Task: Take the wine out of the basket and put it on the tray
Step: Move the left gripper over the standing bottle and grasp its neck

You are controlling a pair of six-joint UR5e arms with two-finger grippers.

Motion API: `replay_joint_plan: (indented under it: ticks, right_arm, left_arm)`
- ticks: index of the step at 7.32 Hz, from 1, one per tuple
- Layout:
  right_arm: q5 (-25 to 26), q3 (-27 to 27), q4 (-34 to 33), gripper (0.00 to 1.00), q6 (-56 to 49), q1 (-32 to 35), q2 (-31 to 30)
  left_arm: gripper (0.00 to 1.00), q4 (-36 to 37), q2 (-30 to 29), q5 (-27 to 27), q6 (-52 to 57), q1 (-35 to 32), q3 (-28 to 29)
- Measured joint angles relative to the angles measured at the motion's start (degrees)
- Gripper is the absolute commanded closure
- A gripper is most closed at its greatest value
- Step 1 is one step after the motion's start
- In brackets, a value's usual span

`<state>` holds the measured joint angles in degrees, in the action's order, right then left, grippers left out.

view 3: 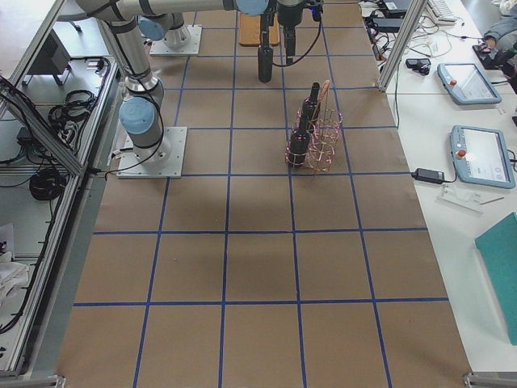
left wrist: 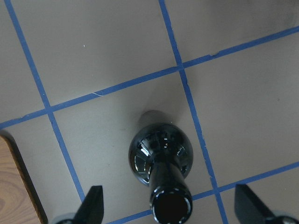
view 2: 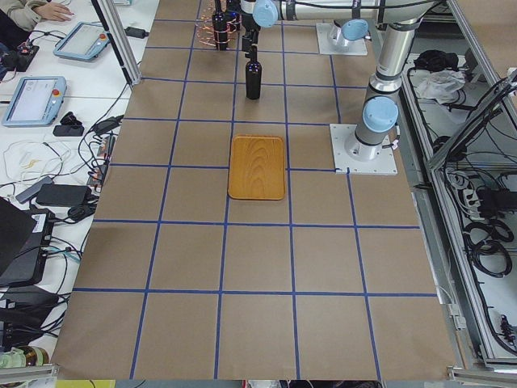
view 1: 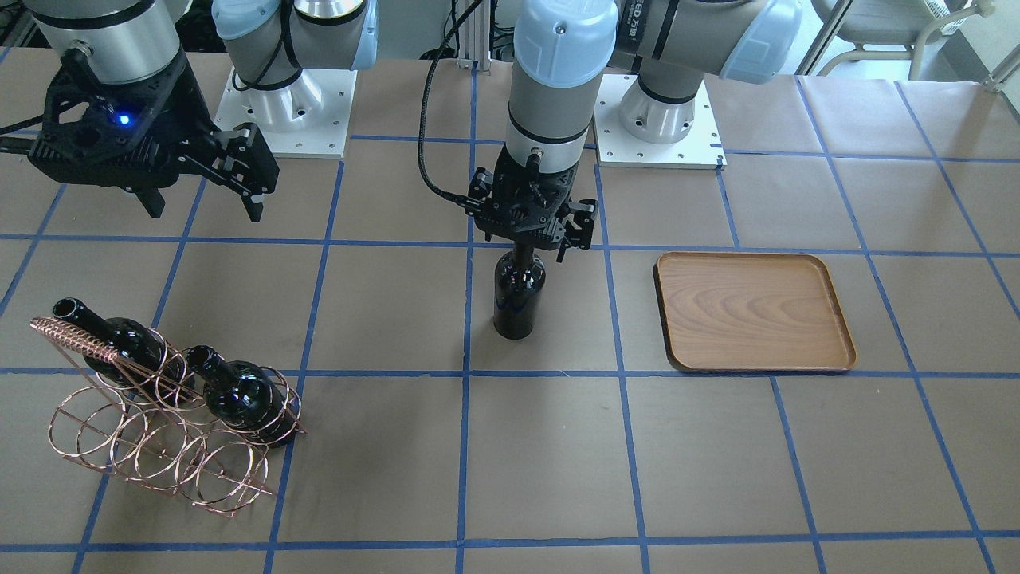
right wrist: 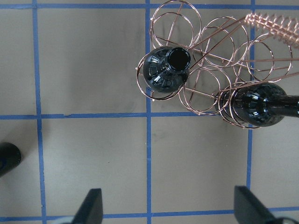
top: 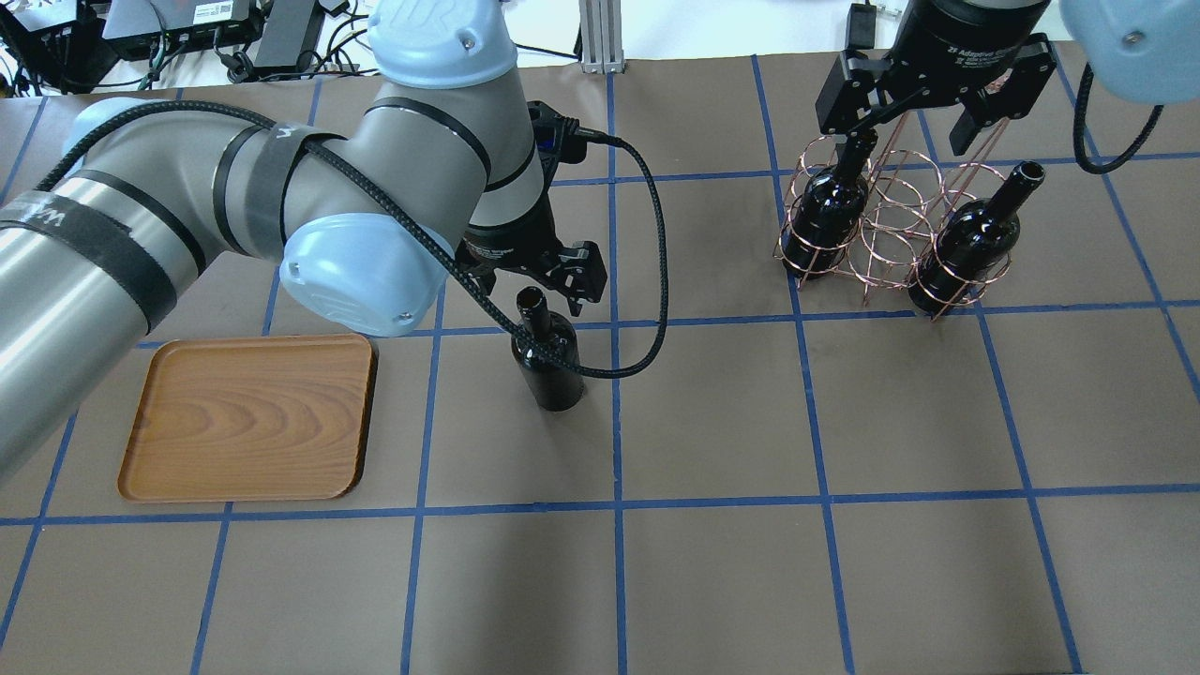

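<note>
Wine (top: 548, 366) upright near tray (top: 248, 417) | basket (view 1: 159, 434): two bottles (top: 825, 220) | left end effector (left wrist: 170, 205), right end effector (right wrist: 168, 207): spread

Wooden tray (view 2: 257, 167) nearest, upright black bottle (view 2: 254, 77) beyond it, copper wire basket (view 2: 216, 32) farthest.

— Is there anything you can read here?
— You'll make out no word. The lettering on the grey left arm (top: 141, 234) is too blurred for you.

brown paper table (top: 712, 562) gridded with blue tape (top: 622, 581); white desk (view 3: 440, 234) alongside holds pendants (view 3: 483, 155).
</note>
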<state>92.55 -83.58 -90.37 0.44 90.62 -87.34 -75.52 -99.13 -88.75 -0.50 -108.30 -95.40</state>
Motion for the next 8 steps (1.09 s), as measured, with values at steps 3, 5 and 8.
replay_joint_plan:
  ticks: [3, 5, 8]
  right_arm:
    - [0.0, 0.0, -0.3, 0.0, 0.0, 0.0, 0.1]
    - [0.0, 0.0, -0.3, 0.0, 0.0, 0.0, 0.1]
    - [0.0, 0.0, -0.3, 0.0, 0.0, 0.0, 0.1]
  left_arm:
    - [0.25, 0.3, -1.3, -0.1, 0.3, 0.1, -0.5]
    - [0.72, 0.1, -1.3, -0.2, 0.3, 0.4, -0.8]
    - [1.0, -0.3, -1.3, -0.2, 3.2, 0.5, -0.8]
